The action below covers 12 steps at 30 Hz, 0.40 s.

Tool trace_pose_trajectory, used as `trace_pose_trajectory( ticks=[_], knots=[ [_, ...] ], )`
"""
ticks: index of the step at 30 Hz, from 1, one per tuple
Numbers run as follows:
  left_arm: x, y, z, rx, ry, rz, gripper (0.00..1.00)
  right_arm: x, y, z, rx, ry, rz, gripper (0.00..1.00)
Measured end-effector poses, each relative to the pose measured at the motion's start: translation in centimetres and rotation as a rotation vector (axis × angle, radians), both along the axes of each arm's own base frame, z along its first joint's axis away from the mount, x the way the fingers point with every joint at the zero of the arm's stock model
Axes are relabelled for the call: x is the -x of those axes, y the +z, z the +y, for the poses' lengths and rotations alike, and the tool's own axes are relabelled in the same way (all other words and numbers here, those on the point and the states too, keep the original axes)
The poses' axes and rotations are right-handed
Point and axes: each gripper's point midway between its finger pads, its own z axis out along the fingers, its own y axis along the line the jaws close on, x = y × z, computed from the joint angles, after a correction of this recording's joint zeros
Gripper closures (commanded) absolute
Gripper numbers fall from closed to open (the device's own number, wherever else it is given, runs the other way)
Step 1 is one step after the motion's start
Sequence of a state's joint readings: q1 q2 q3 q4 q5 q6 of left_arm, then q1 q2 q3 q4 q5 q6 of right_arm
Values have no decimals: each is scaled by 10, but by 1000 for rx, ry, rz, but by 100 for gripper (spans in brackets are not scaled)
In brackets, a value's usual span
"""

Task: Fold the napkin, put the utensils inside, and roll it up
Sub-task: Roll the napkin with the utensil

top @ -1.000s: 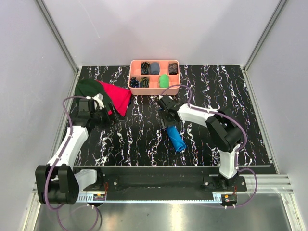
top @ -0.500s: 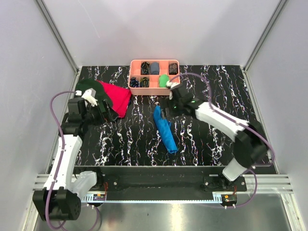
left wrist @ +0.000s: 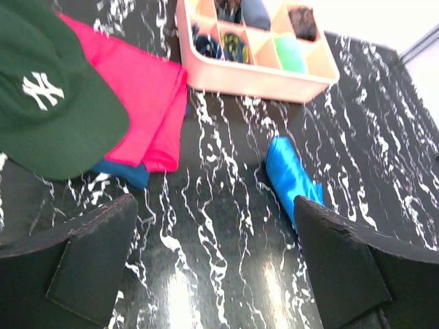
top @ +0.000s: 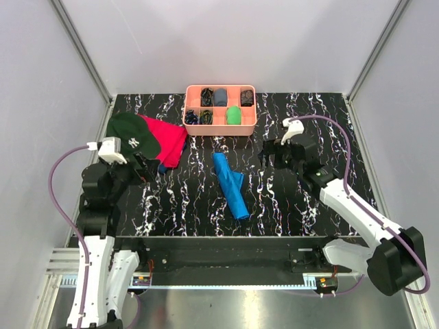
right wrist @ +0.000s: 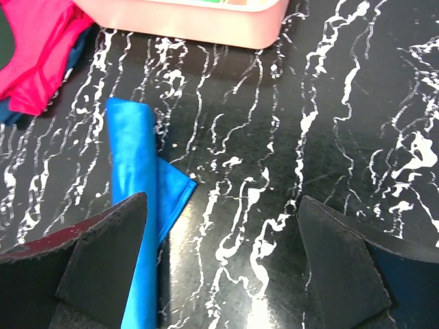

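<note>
The napkin (top: pixel 230 185) lies rolled into a long bright blue tube on the black marbled table, with one loose corner sticking out at its side. It shows in the left wrist view as the napkin (left wrist: pixel 288 175) and in the right wrist view as the napkin (right wrist: pixel 134 171). The utensils are hidden from view. My left gripper (top: pixel 140 168) hangs open to the left of the roll, nothing between its fingers (left wrist: pixel 214 202). My right gripper (top: pixel 274 154) stands open to the right of the roll and holds nothing (right wrist: pixel 223 199).
A pink tray (top: pixel 221 129) with small items in its compartments stands at the back. A dark green cap (top: pixel 132 133) rests on a red cloth (top: pixel 168 140) at the back left, with a darker blue cloth (left wrist: pixel 120 171) under it.
The right gripper opened, let go of the napkin roll and drew back to the right. The left arm shifted only slightly to the left. The roll ended up slightly further left.
</note>
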<state>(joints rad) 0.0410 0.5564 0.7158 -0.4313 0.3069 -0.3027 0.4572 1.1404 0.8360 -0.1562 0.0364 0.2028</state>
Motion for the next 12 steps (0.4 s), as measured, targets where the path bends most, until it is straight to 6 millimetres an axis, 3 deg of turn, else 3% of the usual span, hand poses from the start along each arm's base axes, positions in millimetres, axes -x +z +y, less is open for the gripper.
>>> trace_pose_trajectory(
  ticks=[7, 12],
  knots=[
    [2, 12, 5, -10, 32, -68, 1, 1, -7, -4, 2, -11, -28, 0],
    [1, 11, 9, -16, 55, -71, 1, -2, -4, -3, -5, -14, -46, 0]
  ],
)
